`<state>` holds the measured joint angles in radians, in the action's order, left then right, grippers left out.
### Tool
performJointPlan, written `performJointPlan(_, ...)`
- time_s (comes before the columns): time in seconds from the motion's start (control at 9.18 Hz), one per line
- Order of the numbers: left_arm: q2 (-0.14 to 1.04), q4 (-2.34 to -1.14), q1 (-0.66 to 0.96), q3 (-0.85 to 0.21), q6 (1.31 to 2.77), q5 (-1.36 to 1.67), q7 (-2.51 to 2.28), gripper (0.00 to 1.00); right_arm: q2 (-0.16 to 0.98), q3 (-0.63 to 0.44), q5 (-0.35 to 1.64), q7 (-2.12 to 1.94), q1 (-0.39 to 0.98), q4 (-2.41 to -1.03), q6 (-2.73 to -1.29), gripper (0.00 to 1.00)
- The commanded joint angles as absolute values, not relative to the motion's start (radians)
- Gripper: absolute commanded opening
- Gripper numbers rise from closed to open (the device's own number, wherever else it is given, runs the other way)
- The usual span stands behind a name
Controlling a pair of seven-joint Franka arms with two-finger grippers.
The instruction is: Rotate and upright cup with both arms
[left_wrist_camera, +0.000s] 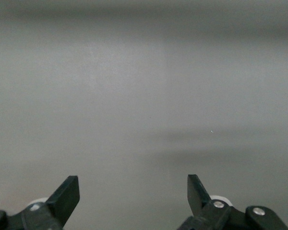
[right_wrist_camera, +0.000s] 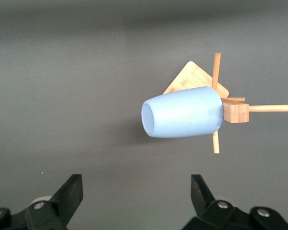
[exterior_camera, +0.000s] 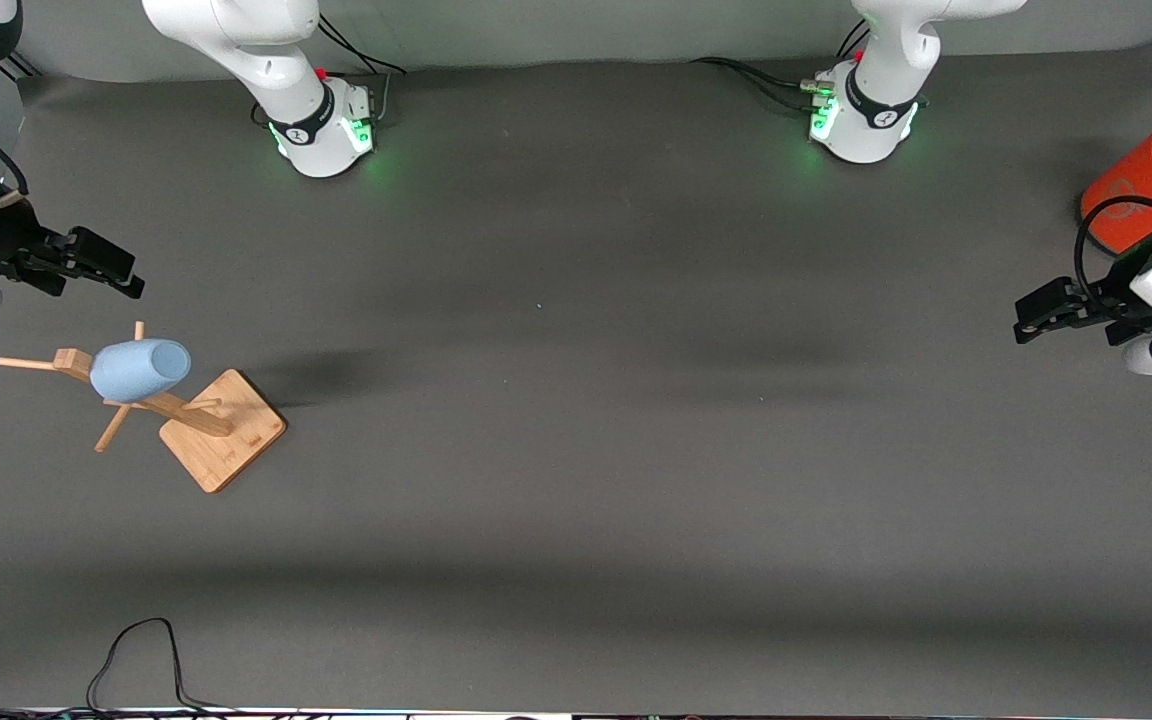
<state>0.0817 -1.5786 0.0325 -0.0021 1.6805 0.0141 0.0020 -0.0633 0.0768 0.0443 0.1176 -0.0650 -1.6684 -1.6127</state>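
Observation:
The light-blue cup (exterior_camera: 141, 370) lies sideways on a peg of the wooden rack (exterior_camera: 226, 432) at the right arm's end of the table, its closed bottom pointing away from the post. It also shows in the right wrist view (right_wrist_camera: 182, 112), with the rack (right_wrist_camera: 236, 113) beside it. My right gripper (exterior_camera: 121, 275) is open and empty over the bare mat beside the rack, apart from the cup; its jaws (right_wrist_camera: 134, 191) stand wide. My left gripper (exterior_camera: 1031, 320) is open and empty over the mat at the left arm's end; its wrist view (left_wrist_camera: 133, 191) shows only mat.
A large orange cylinder with a grey top (exterior_camera: 1141, 190) lies at the left arm's end of the table, close to the left gripper. A black cable (exterior_camera: 136, 650) loops at the table edge nearest the front camera. Grey mat (exterior_camera: 576, 400) spans the middle.

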Motion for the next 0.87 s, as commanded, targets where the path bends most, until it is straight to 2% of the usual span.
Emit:
performJointPlan(0.0, 0.084, -1.559, 0.038, 0.002, 1.66, 0.017, 0.017, 1.0, -0.048, 0.084, 0.025, 0.149, -0.072, -1.641, -1.614, 1.0)
performJointPlan(0.54, 0.084, -1.559, 0.04, 0.002, 1.663, 0.015, 0.017, 1.0, -0.049, 0.081, 0.026, 0.149, -0.077, -1.635, -1.583, 1.0)
performJointPlan(0.65, 0.084, -1.559, 0.038, 0.002, 1.663, 0.015, 0.017, 1.0, -0.032, 0.077, 0.028, 0.149, -0.087, -1.602, -1.586, 1.0)
performJointPlan(0.76, 0.084, -1.559, 0.04, 0.002, 1.664, 0.015, 0.017, 1.0, 0.022, 0.049, 0.072, 0.144, -0.112, -1.512, -1.583, 1.0)
